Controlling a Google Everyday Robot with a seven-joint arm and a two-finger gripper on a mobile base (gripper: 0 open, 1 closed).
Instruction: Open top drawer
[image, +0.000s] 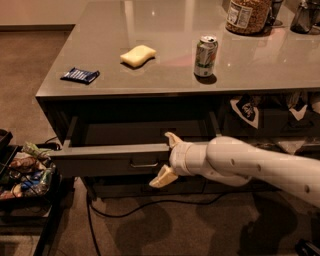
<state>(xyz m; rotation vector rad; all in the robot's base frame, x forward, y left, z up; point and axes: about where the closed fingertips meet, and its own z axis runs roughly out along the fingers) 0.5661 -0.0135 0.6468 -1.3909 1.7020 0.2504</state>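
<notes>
The top drawer (100, 160) is a wide dark-grey front under the left part of the counter, pulled partly out. Its shallow inside (125, 133) shows behind the front. A metal loop handle (144, 163) sits on the front, just left of my gripper. My gripper (167, 158) is at the right end of the drawer front, on a white arm coming in from the right. Its fingers are spread. One fingertip (172, 139) is above the front's top edge and the other fingertip (162, 178) is below it. It holds nothing.
On the grey countertop (280, 65) stand a green can (205, 56), a yellow sponge (138, 55), a blue packet (80, 75) and a jar (247, 15). Drawer fronts with black-and-white cloth scraps (245, 107) are at right. A tray of snacks (25, 170) stands at left. A cable (150, 202) lies on the floor.
</notes>
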